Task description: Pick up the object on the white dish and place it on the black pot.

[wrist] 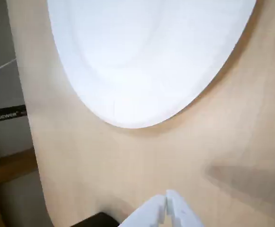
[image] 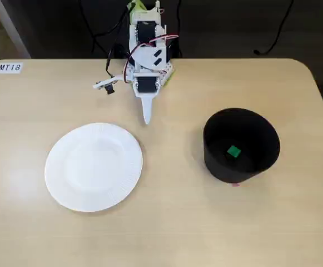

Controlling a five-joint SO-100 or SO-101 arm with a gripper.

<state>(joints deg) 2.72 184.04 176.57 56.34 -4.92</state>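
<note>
The tiny green cube (image: 234,151) lies on the floor inside the black pot (image: 241,167) at the right of the fixed view. The round white paper plate (image: 93,167) sits left of centre with nothing on it; it also fills the top of the wrist view (wrist: 146,56). My gripper (image: 147,115) is folded back near the arm's base at the far edge of the table, pointing down at the table between plate and pot. Its white fingertips meet in the wrist view (wrist: 166,201), with nothing between them.
A white label reading MT18 (image: 9,68) is stuck at the table's far left corner. The arm's base and cables (image: 145,33) stand at the far edge. The black pot's edge shows at the bottom of the wrist view (wrist: 92,221).
</note>
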